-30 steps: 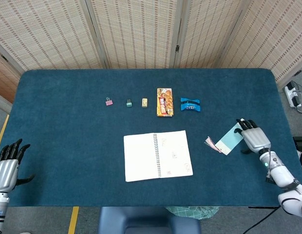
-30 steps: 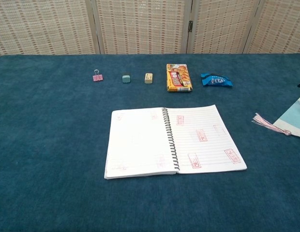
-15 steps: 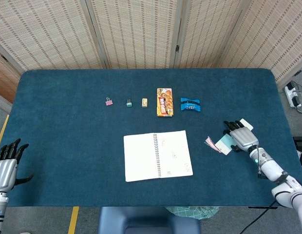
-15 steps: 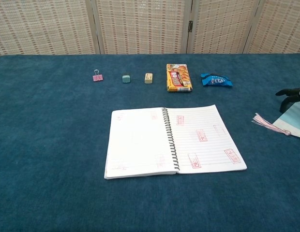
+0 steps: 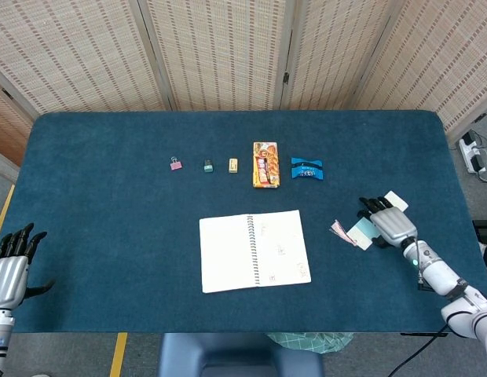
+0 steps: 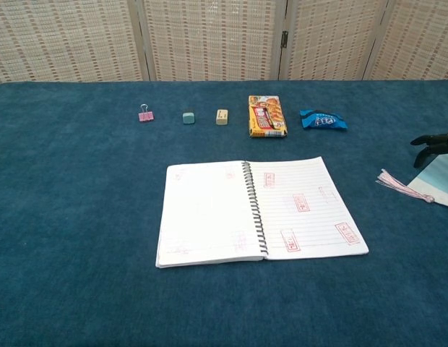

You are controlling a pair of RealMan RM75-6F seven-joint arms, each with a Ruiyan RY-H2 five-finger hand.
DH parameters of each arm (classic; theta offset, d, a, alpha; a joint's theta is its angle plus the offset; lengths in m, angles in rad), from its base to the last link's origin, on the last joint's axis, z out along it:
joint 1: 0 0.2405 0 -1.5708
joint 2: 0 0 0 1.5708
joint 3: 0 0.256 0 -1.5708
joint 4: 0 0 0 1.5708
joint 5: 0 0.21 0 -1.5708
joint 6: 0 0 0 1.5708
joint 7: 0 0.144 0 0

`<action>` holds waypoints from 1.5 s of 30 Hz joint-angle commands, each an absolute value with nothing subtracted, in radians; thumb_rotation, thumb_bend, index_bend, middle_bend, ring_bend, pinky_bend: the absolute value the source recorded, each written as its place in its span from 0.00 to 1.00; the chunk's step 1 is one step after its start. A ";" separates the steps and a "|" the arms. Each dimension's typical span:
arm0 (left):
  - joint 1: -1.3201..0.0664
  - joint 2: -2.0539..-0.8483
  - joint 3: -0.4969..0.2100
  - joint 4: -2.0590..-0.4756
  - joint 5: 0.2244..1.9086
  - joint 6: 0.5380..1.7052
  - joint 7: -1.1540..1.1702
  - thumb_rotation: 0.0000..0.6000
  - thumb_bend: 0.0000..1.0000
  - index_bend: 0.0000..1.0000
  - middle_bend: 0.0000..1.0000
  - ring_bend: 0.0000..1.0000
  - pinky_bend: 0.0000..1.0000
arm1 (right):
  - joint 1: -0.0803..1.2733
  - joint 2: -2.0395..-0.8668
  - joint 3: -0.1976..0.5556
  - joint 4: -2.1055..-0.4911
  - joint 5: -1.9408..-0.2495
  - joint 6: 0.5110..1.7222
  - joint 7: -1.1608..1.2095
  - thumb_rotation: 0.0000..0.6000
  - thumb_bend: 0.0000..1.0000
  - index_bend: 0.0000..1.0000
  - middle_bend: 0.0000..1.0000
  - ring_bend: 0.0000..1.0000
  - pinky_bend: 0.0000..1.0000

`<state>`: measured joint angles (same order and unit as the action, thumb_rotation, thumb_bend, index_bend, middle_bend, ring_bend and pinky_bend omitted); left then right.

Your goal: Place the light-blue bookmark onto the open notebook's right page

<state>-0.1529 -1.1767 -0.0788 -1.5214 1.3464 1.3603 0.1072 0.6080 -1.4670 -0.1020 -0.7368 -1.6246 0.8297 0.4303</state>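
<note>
The open spiral notebook (image 5: 255,251) (image 6: 261,210) lies flat at the table's middle, and its lined right page (image 5: 281,248) (image 6: 305,205) carries only red stamps. To its right the light-blue bookmark (image 5: 360,232) (image 6: 438,179) lies flat on the cloth, its pink tassel (image 5: 338,229) (image 6: 397,183) pointing at the notebook. My right hand (image 5: 387,221) (image 6: 433,142) lies over the bookmark's far half with fingers spread, and a pale end shows beyond it. Whether it grips the bookmark is not visible. My left hand (image 5: 12,265) hangs at the table's near left edge, fingers apart and empty.
A row of small items runs behind the notebook: a pink binder clip (image 5: 176,164), a green eraser (image 5: 208,166), a tan eraser (image 5: 233,164), an orange snack box (image 5: 265,164) and a blue wrapped snack (image 5: 306,169). Woven screens stand behind the blue table (image 5: 110,220).
Over the last second my right hand slid a little left from the bookmark's far end, further over the bookmark. In the last half second it has barely moved. The left hand stays put.
</note>
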 commanded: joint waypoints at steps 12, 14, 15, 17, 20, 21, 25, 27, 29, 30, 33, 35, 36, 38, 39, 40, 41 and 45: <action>-0.146 -1.175 -0.072 -1.534 1.377 1.388 0.102 1.00 0.17 0.18 0.01 0.00 0.00 | 0.597 -1.426 -0.107 -0.810 -1.602 0.827 0.385 1.00 0.30 0.23 0.00 0.00 0.01; -0.146 -1.175 -0.073 -1.535 1.376 1.390 0.102 1.00 0.17 0.18 0.01 0.00 0.00 | 0.599 -1.431 -0.106 -0.802 -1.599 0.820 0.384 1.00 0.30 0.23 0.00 0.00 0.01; -0.145 -1.175 -0.074 -1.536 1.375 1.392 0.101 1.00 0.17 0.18 0.01 0.00 0.00 | 0.602 -1.435 -0.106 -0.796 -1.596 0.811 0.385 1.00 0.30 0.23 0.00 0.00 0.01; -0.143 -1.173 -0.075 -1.536 1.375 1.396 0.099 1.00 0.16 0.18 0.01 0.00 0.00 | 0.606 -1.442 -0.105 -0.787 -1.593 0.799 0.388 1.00 0.30 0.23 0.00 0.00 0.01; -0.142 -1.173 -0.077 -1.536 1.375 1.400 0.097 1.00 0.17 0.18 0.01 0.00 0.00 | 0.609 -1.451 -0.104 -0.773 -1.591 0.796 0.390 1.00 0.30 0.23 0.00 0.00 0.01; -0.142 -1.172 -0.077 -1.536 1.375 1.400 0.097 1.00 0.17 0.18 0.01 0.00 0.00 | 0.609 -1.454 -0.104 -0.769 -1.590 0.796 0.393 1.00 0.30 0.23 0.00 0.00 0.01; -0.141 -1.173 -0.079 -1.536 1.371 1.400 0.095 1.00 0.16 0.18 0.01 0.00 0.00 | 0.613 -1.464 -0.102 -0.754 -1.591 0.796 0.404 1.00 0.30 0.22 0.00 0.00 0.01; -0.141 -1.173 -0.080 -1.535 1.370 1.401 0.097 1.00 0.16 0.18 0.01 0.00 0.00 | 0.614 -1.467 -0.103 -0.748 -1.592 0.800 0.408 1.00 0.30 0.22 0.00 0.00 0.01; -0.140 -1.175 -0.081 -1.535 1.367 1.402 0.100 1.00 0.16 0.18 0.01 0.00 0.00 | 0.614 -1.468 -0.103 -0.743 -1.593 0.801 0.412 1.00 0.30 0.22 0.00 0.00 0.01; -0.140 -1.175 -0.081 -1.535 1.366 1.402 0.101 1.00 0.17 0.18 0.01 0.00 0.00 | 0.615 -1.468 -0.103 -0.743 -1.593 0.803 0.413 1.00 0.30 0.22 0.00 0.00 0.01; -0.143 -1.176 -0.084 -1.533 1.360 1.395 0.099 1.00 0.17 0.18 0.01 0.00 0.00 | 0.618 -1.464 -0.100 -0.743 -1.592 0.807 0.416 1.00 0.30 0.22 0.00 0.00 0.01; -0.143 -1.175 -0.085 -1.533 1.355 1.394 0.100 1.00 0.17 0.18 0.01 0.00 0.00 | 0.620 -1.463 -0.099 -0.742 -1.590 0.803 0.418 1.00 0.30 0.22 0.00 0.00 0.01; -0.143 -1.175 -0.086 -1.534 1.355 1.396 0.100 1.00 0.17 0.18 0.01 0.00 0.00 | 0.622 -1.464 -0.100 -0.738 -1.588 0.793 0.418 1.00 0.30 0.22 0.00 0.00 0.01; -0.142 -1.177 -0.085 -1.533 1.358 1.398 0.105 1.00 0.17 0.18 0.01 0.00 0.00 | 0.624 -1.469 -0.100 -0.731 -1.585 0.782 0.420 1.00 0.30 0.22 0.00 0.00 0.01; -0.143 -1.178 -0.084 -1.533 1.359 1.397 0.108 1.00 0.16 0.18 0.01 0.00 0.00 | 0.624 -1.472 -0.100 -0.728 -1.584 0.781 0.423 1.00 0.30 0.22 0.00 0.00 0.01; -0.143 -1.178 -0.083 -1.533 1.359 1.395 0.111 1.00 0.16 0.18 0.01 0.00 0.00 | 0.624 -1.474 -0.101 -0.726 -1.585 0.782 0.425 1.00 0.30 0.22 0.00 0.00 0.01; -0.144 -1.179 -0.083 -1.533 1.358 1.394 0.113 1.00 0.16 0.18 0.01 0.00 0.00 | 0.623 -1.476 -0.102 -0.723 -1.586 0.783 0.428 1.00 0.30 0.22 0.00 0.00 0.01; -0.145 -1.181 -0.085 -1.532 1.355 1.392 0.112 1.00 0.16 0.18 0.01 0.00 0.00 | 0.619 -1.481 -0.107 -0.718 -1.591 0.793 0.442 1.00 0.30 0.23 0.00 0.00 0.01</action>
<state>-0.1448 -1.1805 -0.0846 -1.5317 1.3549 1.3920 0.1123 0.6201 -1.4800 -0.1061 -0.7192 -1.5898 0.7902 0.4400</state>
